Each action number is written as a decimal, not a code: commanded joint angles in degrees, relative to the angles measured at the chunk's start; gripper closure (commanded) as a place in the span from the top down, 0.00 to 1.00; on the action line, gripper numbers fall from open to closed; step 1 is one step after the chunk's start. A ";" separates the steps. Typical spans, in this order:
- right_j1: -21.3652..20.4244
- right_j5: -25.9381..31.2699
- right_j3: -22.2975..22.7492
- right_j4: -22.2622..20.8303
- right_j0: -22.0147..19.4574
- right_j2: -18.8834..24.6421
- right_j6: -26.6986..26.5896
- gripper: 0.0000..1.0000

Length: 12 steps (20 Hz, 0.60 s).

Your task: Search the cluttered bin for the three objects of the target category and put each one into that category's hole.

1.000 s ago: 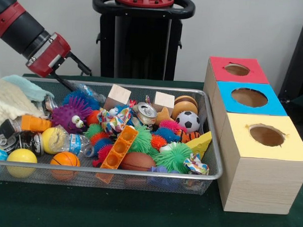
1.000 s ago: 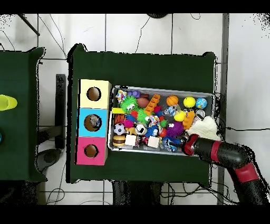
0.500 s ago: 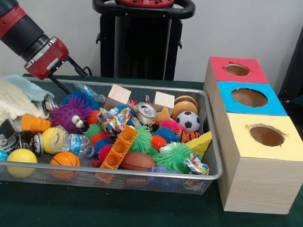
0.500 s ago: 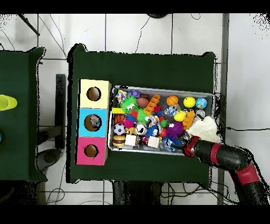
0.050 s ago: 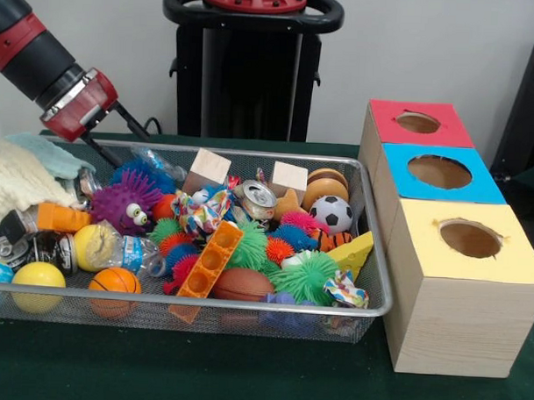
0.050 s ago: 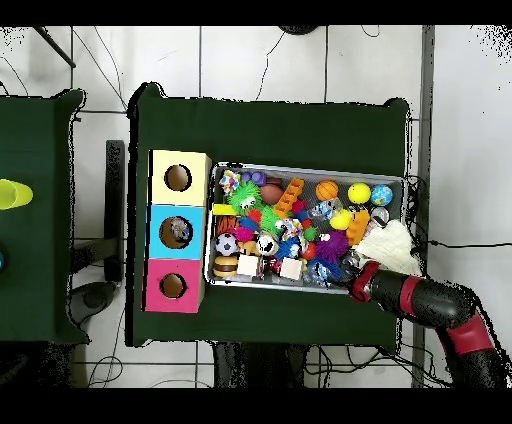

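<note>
Our gripper (image 5: 101, 141), which is open, hangs over the bin's (image 5: 251, 153) rim; the toys (image 5: 248, 243) lie toward four o'clock, the boxes (image 5: 442, 224) at three o'clock.

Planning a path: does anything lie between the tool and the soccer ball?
Yes. From the tool at the bin's corner, a blue spiky toy, a wooden block and a crushed can lie on the way to the soccer ball.
</note>
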 commanded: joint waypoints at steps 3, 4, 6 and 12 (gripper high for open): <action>1.50 1.24 -5.69 -4.11 -0.36 -3.22 -14.70 1.00; 1.29 1.63 -5.59 -4.15 -0.29 -3.68 -14.29 1.00; 1.00 1.73 -5.20 -4.25 -0.52 -4.00 -13.95 1.00; 1.27 0.76 -3.84 -4.51 -1.50 -5.31 -12.23 1.00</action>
